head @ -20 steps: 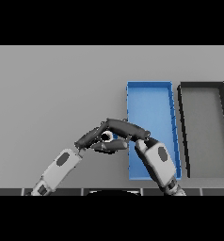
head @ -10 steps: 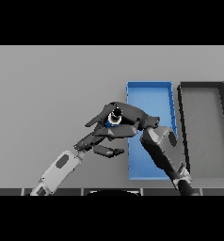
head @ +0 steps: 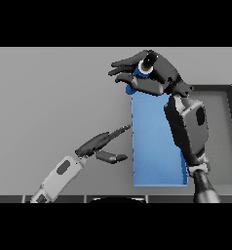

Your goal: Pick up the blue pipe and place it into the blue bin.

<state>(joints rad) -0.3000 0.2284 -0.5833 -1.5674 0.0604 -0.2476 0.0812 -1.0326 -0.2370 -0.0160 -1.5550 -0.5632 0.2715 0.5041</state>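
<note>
Your right hand (head: 154, 73) has its fingers curled round the blue pipe (head: 139, 73), lifted above the far end of the blue bin (head: 152, 146). Your left hand (head: 99, 145) idles with fingers straight over the desk (head: 49, 97). Next, lower and release it inside the walls

**Flat, even light with almost no shadow**

Soft, uniform light covers the grey bench (head: 49, 97), with no visible source or glare. No cast shadows show under the arms. The blue bin (head: 152, 146) reads as flat colour. Edges look slightly soft throughout, with no bending at the sides.
</note>
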